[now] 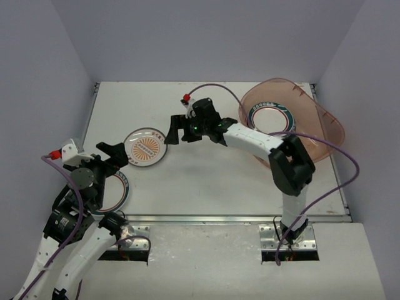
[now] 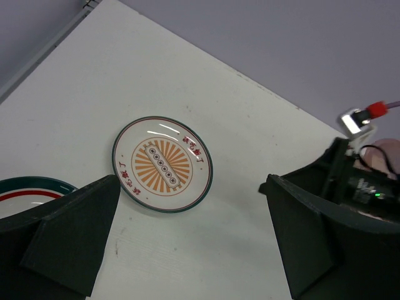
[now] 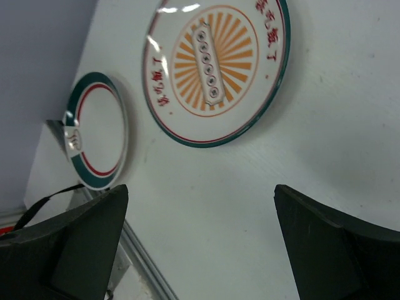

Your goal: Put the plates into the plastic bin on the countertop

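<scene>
Seen from above, a white countertop (image 1: 212,181) holds a see-through pink bin (image 1: 325,115) at two o'clock, with one teal-rimmed plate (image 1: 270,119) lying inside it. An orange sunburst plate (image 1: 147,148) lies at nine o'clock, and a second teal plate (image 1: 120,194) lies at eight o'clock near the front edge. The right claw (image 1: 175,129), spread wide and empty, hangs at the sunburst plate's three o'clock side, while the left claw (image 1: 116,157), also spread and empty, hangs at its eight o'clock side.

From above, the left arm (image 1: 94,178) covers most of a teal-rimmed plate (image 1: 119,192); the right arm (image 1: 259,140) hides part of the near wall of the plastic bin (image 1: 328,128). The right wrist view crops the sunburst plate (image 3: 215,69) at its top edge; its lettering is still visible.
</scene>
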Action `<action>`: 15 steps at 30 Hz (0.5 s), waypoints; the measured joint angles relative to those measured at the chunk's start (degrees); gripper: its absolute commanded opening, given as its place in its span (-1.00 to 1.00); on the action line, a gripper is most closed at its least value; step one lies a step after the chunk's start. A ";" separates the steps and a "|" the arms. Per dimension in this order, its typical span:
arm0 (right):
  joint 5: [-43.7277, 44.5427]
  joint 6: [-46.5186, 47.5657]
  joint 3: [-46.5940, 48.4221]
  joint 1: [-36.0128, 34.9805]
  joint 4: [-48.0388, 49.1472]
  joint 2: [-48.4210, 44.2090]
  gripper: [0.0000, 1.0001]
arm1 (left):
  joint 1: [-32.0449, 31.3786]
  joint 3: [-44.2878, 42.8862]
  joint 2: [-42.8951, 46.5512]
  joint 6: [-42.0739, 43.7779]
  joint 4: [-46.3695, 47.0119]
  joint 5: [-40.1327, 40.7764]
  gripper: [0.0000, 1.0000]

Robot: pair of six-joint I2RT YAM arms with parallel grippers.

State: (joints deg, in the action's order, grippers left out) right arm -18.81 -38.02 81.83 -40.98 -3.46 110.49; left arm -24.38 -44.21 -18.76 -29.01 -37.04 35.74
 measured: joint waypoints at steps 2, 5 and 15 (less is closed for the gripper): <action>0.08 -0.88 1.28 -0.36 -0.11 6.28 0.98 | 0.00 0.00 0.07 -0.01 -0.18 0.26 1.00; 0.68 -2.75 2.86 -0.80 -0.19 14.00 0.97 | 0.00 0.00 0.09 -0.01 -0.24 0.34 1.00; 0.87 -10.75 11.48 -0.80 5.17 23.37 0.48 | 0.00 0.00 1.14 -0.01 -0.57 0.66 1.00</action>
State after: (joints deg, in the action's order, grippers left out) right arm -17.94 -48.76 93.31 -41.78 1.72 133.86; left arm -24.38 -44.21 -17.62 -29.02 -37.60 36.40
